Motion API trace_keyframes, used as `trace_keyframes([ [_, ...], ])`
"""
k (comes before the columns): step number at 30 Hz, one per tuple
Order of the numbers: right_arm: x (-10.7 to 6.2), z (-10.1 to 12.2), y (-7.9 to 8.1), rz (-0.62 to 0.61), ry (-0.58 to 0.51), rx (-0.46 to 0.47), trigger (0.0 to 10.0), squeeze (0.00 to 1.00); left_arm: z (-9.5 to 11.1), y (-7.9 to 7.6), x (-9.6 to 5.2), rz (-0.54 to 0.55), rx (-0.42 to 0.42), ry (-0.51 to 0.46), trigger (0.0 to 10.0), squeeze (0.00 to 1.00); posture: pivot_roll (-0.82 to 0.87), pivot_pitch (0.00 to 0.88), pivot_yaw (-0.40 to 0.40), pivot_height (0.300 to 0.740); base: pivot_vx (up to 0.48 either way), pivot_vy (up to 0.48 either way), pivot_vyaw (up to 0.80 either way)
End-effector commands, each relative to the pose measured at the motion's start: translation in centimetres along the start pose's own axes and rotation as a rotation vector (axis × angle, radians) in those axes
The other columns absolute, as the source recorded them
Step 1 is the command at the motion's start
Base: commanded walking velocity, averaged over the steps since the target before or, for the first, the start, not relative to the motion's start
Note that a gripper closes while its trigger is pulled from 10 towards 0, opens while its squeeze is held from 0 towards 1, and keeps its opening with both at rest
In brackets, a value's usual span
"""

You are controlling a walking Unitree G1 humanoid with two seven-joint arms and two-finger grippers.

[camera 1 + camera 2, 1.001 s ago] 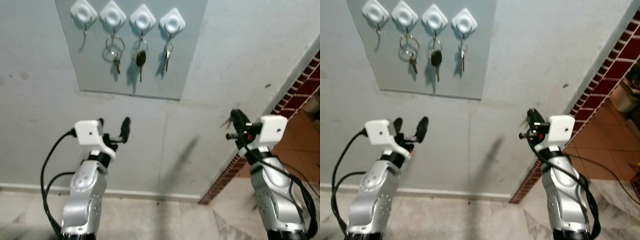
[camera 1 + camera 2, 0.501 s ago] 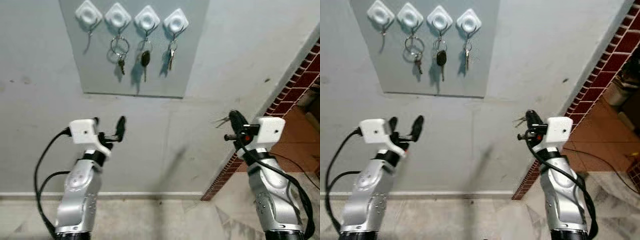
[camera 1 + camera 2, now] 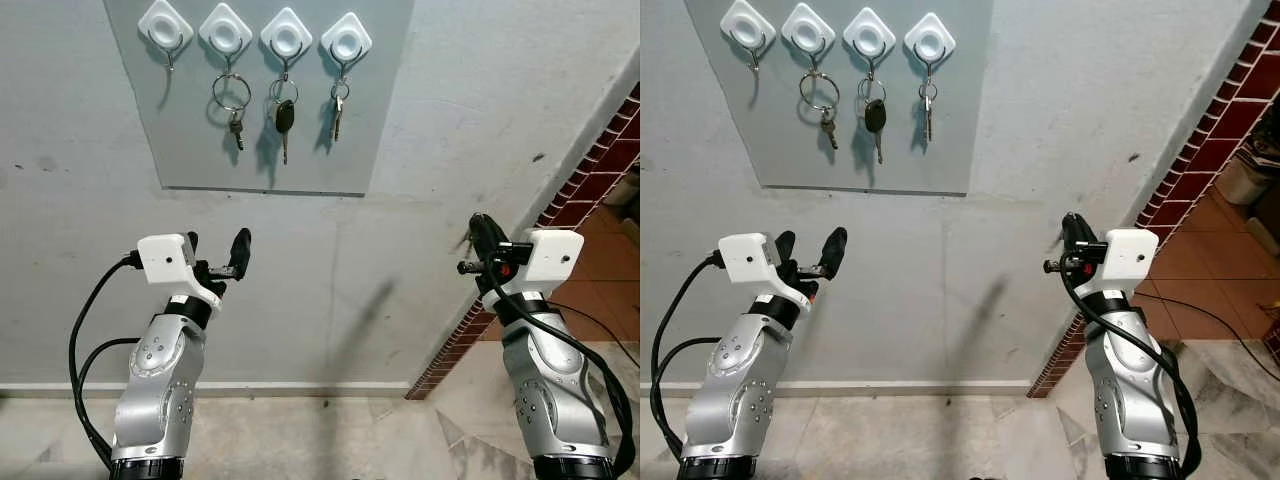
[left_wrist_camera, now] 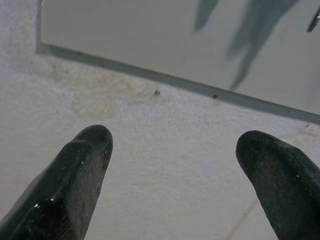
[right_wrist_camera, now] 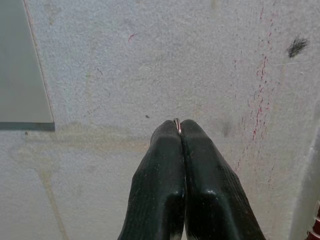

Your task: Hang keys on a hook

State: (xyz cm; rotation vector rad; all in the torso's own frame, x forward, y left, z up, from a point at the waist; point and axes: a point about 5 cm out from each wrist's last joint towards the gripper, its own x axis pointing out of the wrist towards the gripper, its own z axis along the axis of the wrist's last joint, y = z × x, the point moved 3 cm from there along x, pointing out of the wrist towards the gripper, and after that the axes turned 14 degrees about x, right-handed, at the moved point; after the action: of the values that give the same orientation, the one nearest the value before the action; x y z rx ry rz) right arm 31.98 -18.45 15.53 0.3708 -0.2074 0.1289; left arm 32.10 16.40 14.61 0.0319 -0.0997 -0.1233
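Keys on a thin metal ring (image 5: 177, 122), pinched between closed fingers of right gripper (image 3: 478, 233), to the right of grey wall board (image 3: 190, 140). Left gripper (image 3: 215, 252) spread, empty. Carrying step; next, lift toward vacant leftmost white diamond-shaped hook (image 3: 165, 24).

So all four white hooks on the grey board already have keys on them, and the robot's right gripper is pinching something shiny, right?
Not quite. Three hooks hold keys; the leftmost hook on the grey board is bare, as the left eye view shows. The rest holds: the right gripper is pinched shut on a thin metal ring, seen in the right wrist view.
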Motion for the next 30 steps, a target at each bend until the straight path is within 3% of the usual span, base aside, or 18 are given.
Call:
trace_keyframes([
  [1,0.01,0.17,-0.23,-0.017,-0.016,0.002,10.0,0.0,0.05,0.05,0.25,-0.013,0.01,0.007,10.0,0.0,0.02,0.065,-0.012,0.74,0.0,0.0,0.0],
  [12,-0.27,-0.3,-0.24,-0.039,-0.026,0.017,10.0,0.0,0.24,0.06,0.8,-0.032,0.002,0.011,10.0,0.0,0.02,0.049,0.017,0.74,0.0,0.0,0.0],
  [30,0.12,-0.53,0.23,-0.006,-0.018,0.017,10.0,0.0,-0.06,-0.1,0.76,-0.014,-0.036,0.016,10.0,0.0,0.03,0.031,-0.004,0.74,0.0,0.014,0.0],
])
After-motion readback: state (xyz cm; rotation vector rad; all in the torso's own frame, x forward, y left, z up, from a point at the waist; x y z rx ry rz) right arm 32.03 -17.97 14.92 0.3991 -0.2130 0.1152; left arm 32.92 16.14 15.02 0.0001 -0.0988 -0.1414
